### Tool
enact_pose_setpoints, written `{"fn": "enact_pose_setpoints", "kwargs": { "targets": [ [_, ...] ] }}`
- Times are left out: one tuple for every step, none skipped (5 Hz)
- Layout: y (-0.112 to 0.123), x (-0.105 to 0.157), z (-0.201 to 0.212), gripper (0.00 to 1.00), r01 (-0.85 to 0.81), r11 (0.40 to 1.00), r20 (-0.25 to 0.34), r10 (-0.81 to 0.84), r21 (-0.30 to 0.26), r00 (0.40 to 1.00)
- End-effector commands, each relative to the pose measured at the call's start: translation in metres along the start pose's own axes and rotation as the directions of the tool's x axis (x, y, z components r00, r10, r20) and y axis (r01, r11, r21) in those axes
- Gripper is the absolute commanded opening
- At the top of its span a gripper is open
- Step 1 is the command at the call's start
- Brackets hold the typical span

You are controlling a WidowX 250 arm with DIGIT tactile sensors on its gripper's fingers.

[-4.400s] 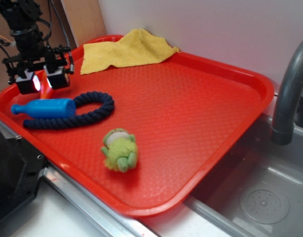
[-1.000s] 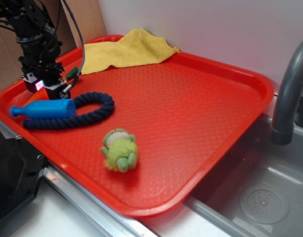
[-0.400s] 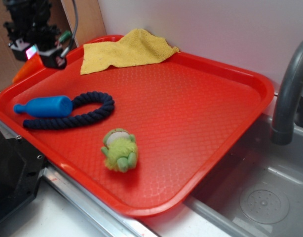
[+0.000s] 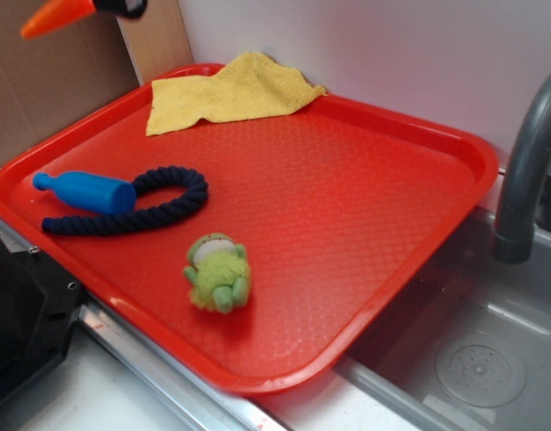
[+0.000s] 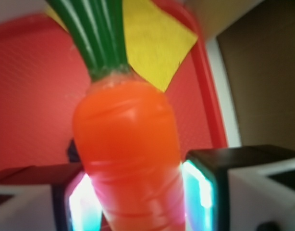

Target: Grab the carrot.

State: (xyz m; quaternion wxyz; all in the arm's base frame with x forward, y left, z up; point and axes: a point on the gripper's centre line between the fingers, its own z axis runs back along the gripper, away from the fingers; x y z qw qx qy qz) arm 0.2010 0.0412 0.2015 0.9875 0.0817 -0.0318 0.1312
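The orange carrot [image 5: 128,154] with its green stub top fills the wrist view, pinched between the two lit pads of my gripper [image 5: 140,202], which is shut on it. In the exterior view the carrot [image 4: 56,16] hangs high above the tray's far left corner, its orange tip pointing left. Only a dark bit of the gripper [image 4: 121,7] shows at the frame's top edge.
On the red tray [image 4: 347,180] lie a blue bottle toy [image 4: 87,191], a dark blue rope loop [image 4: 141,208], a green plush frog [image 4: 218,272] and a yellow cloth [image 4: 226,92]. A sink [image 4: 473,350] and grey faucet [image 4: 527,171] stand to the right.
The gripper closed on the carrot at the tray's left side and lifted it up, almost out of the exterior frame. The blue bottle shifted slightly.
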Motion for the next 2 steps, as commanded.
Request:
{"fn": "enact_pose_setpoints", "kwargs": {
  "targets": [
    [0.0028,0.0275,0.0185,0.00,0.040,0.987,0.045,-0.033,-0.154,0.998],
    [0.0036,0.0270,0.0166,0.00,0.029,0.987,0.054,-0.020,-0.159,0.998]
  ]
}}
